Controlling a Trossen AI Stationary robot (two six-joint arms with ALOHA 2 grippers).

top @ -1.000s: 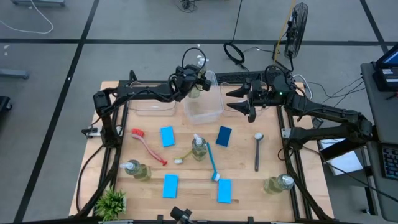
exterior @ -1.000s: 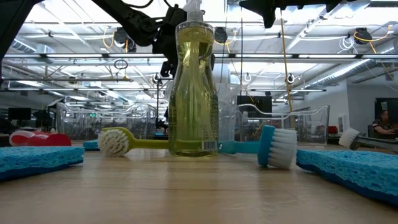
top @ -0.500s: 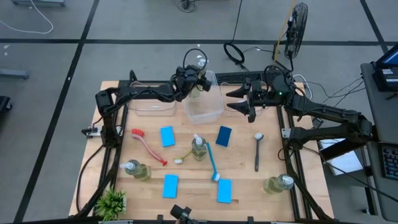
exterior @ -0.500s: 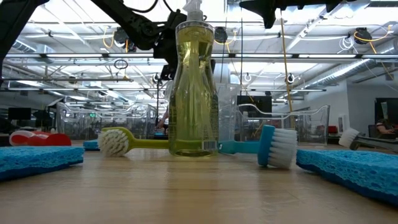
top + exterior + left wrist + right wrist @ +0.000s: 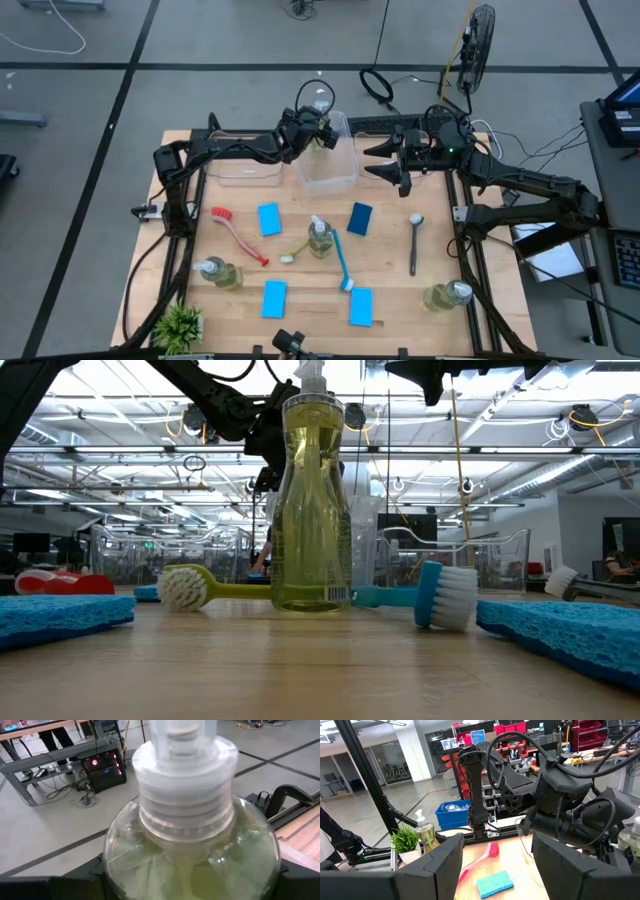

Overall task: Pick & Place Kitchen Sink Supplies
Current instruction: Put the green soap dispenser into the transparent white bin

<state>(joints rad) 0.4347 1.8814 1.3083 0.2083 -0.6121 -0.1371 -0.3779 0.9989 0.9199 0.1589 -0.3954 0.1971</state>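
Jaws of the left gripper [image 5: 303, 128] flank a clear pump bottle [image 5: 190, 845] at the back-left corner of the square clear bin [image 5: 335, 180]. Whether they pinch the bottle or stand off it cannot be told. Jaws of the right gripper [image 5: 383, 165] are spread with nothing between them. That gripper hangs just beside the bin's right wall.

Progress, as a judgement: early. One bottle is at the bin, and its release is unconfirmed. All other supplies remain to be placed.

Containers:
1. Square clear bin: no supply is seen inside apart from the bottle at its corner.
2. Long clear bin [image 5: 245, 172], just left of the square bin: no supply is seen inside.

Remaining items, all on the wooden table [image 5: 500, 270] in front of the square bin:
- Three pump bottles: centre [image 5: 320, 240], left [image 5: 218, 272], far right [image 5: 447, 295].
- Four blue sponges [image 5: 268, 219], [image 5: 361, 218], [image 5: 274, 297], [image 5: 361, 307].
- Brushes: red [image 5: 238, 232], blue [image 5: 342, 265], dark grey [image 5: 414, 243], yellow-green [image 5: 297, 250].
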